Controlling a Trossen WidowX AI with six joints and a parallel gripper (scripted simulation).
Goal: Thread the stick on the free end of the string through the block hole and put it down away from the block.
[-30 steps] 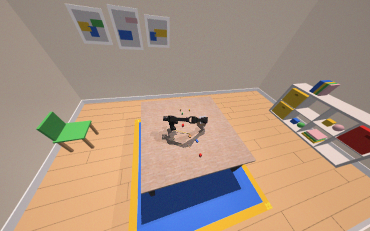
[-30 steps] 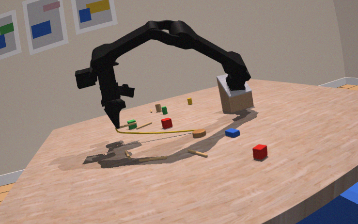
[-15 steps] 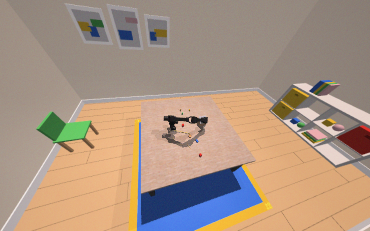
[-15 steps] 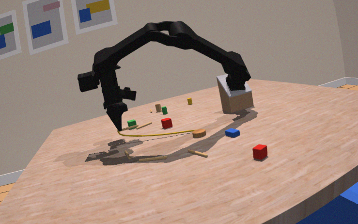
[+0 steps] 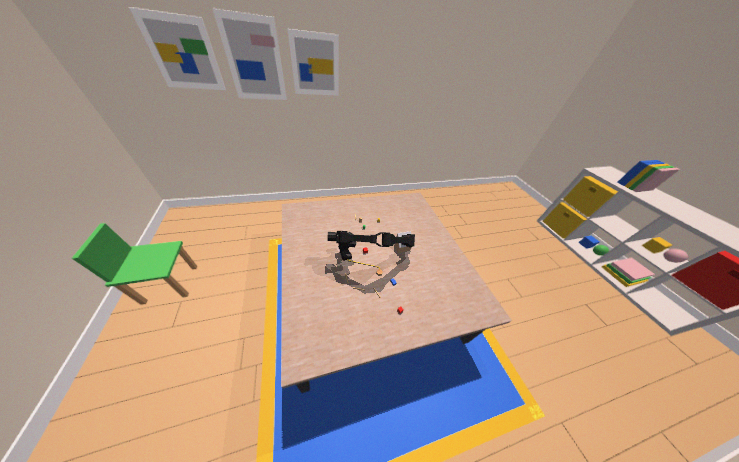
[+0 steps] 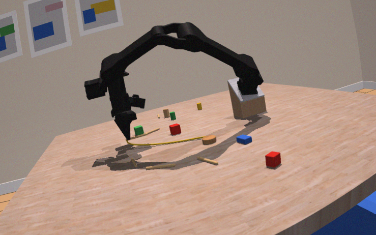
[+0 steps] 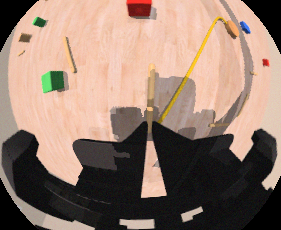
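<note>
My gripper [image 5: 347, 258] [image 6: 128, 139] [image 7: 148, 124] is shut on the thin wooden stick [image 7: 151, 80], which points forward from the fingertips, a little above the table. The yellow string [image 5: 363, 264] [image 6: 166, 143] [image 7: 191, 70] runs from the fingertips to the round wooden button [image 5: 379, 272] [image 6: 209, 140] [image 7: 232, 28], nearly straight for most of its length. A small tan-brown piece [image 5: 360, 220] [image 6: 166, 113] [image 7: 25, 37] stands farther back; it may be the block, but no hole can be made out. The stick's held end is hidden by the fingers.
A green cube [image 6: 138, 130] [image 7: 53, 81] and a loose stick [image 7: 69, 55] lie near the gripper. A red cube [image 5: 365, 250] [image 6: 175, 129] [image 7: 139, 7] lies ahead. Loose sticks [image 6: 160, 166] [image 6: 207, 160], a blue piece [image 6: 244, 139] and another red cube [image 6: 272, 159] lie nearer the exterior camera.
</note>
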